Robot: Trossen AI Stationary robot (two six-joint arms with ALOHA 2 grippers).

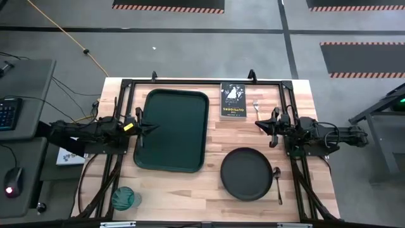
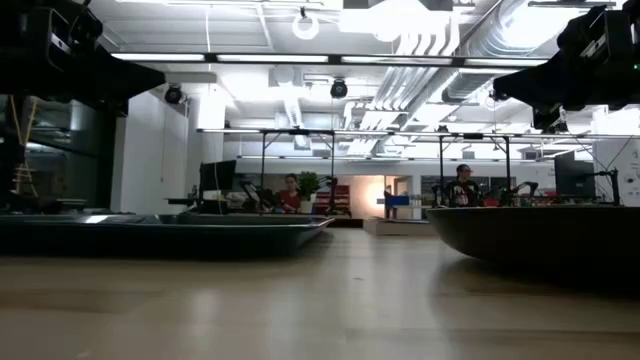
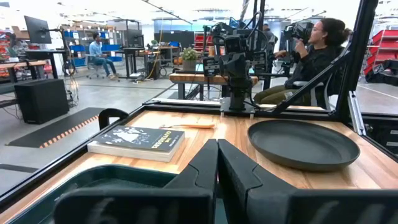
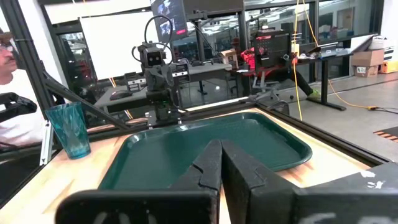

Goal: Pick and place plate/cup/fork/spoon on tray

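The dark green tray [image 1: 172, 130] lies left of the table's middle; it also shows in the right wrist view [image 4: 205, 146]. The black plate [image 1: 247, 173] lies near the front right and shows in the left wrist view [image 3: 301, 144]. The spoon [image 1: 278, 180] lies right of the plate. The fork [image 1: 257, 106] lies at the far right, beside a black book. The teal cup [image 1: 124, 198] stands upright at the front left corner and shows in the right wrist view [image 4: 69, 129]. My left gripper [image 1: 154, 126] is shut and empty over the tray's left rim. My right gripper [image 1: 257, 125] is shut and empty above the table, beyond the plate.
A small black book with white print [image 1: 233, 101] lies at the far edge between tray and fork. A black frame [image 1: 202, 82] runs around the table. People sit at desks in the room beyond.
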